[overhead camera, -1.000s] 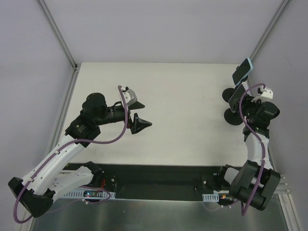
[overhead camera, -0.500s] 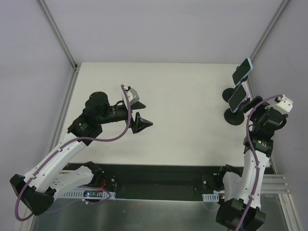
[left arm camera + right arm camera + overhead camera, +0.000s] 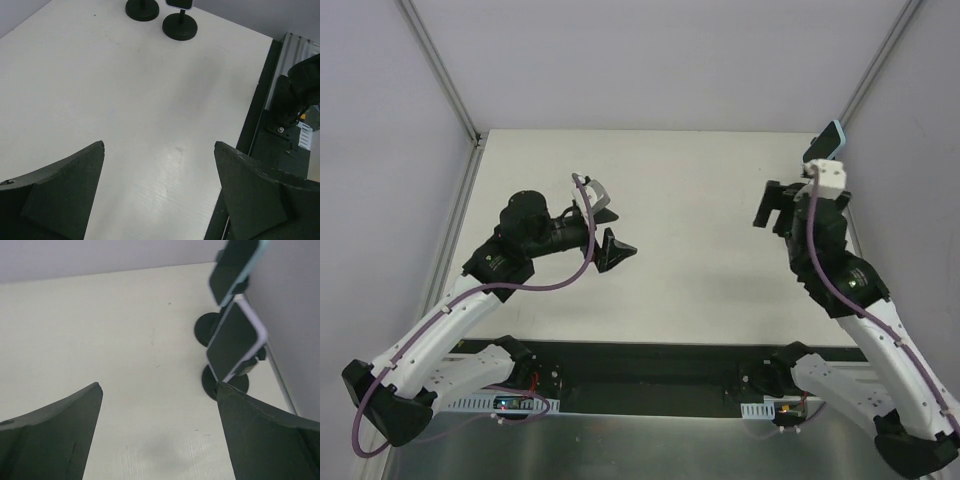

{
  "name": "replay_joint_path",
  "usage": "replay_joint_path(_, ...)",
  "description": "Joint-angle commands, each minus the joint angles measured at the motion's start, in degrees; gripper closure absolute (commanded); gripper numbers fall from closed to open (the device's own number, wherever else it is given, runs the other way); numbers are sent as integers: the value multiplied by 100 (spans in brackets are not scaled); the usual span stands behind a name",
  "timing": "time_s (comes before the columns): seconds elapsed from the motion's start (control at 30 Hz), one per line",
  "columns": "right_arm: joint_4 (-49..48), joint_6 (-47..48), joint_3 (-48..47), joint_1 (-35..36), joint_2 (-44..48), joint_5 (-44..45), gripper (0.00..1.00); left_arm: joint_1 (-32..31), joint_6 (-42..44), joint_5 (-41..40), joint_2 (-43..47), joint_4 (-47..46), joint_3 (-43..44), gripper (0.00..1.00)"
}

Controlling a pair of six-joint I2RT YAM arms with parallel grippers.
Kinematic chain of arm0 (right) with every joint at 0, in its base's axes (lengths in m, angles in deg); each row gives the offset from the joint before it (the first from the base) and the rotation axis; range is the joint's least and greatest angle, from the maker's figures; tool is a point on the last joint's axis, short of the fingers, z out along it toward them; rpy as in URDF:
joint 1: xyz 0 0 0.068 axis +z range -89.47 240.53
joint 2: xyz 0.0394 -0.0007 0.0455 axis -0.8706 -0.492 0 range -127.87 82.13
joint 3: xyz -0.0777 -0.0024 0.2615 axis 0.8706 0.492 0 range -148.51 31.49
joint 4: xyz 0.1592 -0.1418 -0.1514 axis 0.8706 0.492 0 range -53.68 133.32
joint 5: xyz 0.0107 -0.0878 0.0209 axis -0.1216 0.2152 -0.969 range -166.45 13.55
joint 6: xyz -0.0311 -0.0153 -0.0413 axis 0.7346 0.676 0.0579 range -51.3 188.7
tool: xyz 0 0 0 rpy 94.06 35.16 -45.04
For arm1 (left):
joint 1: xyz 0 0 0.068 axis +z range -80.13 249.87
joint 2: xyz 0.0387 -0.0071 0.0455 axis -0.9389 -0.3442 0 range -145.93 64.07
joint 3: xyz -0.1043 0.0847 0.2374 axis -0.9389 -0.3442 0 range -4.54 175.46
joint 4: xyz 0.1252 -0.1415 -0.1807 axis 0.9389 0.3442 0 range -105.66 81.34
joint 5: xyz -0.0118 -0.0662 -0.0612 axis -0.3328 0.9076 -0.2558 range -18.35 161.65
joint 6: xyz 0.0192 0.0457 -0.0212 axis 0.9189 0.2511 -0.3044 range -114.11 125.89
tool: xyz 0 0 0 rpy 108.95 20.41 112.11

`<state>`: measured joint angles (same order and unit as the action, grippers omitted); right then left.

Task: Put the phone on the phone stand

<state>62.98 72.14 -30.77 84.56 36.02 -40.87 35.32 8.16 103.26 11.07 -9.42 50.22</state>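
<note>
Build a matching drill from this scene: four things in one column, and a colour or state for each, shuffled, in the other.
1 far phone
2 near phone
3 stand bases
4 left jaws

A open, empty
B white rim
C teal rim
D black, round

Pairs: 1-C, 2-B, 3-D, 4-A

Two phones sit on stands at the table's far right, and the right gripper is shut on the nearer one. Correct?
Not quite: the right gripper is open, nothing between its jaws, as the right wrist view shows. The nearer phone and farther phone do sit on their stands at the far right.
</note>
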Motion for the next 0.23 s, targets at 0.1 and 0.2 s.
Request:
replay_joint_path(0.1, -20, 255, 205, 1929, -487, 112, 3, -26, -50, -1183, 219, -263, -150, 11)
replay_joint_path(0.2, -563, 332, 843, 1930, 310, -268, 3, -35, -103, -1421, 605, -569, -360, 10)
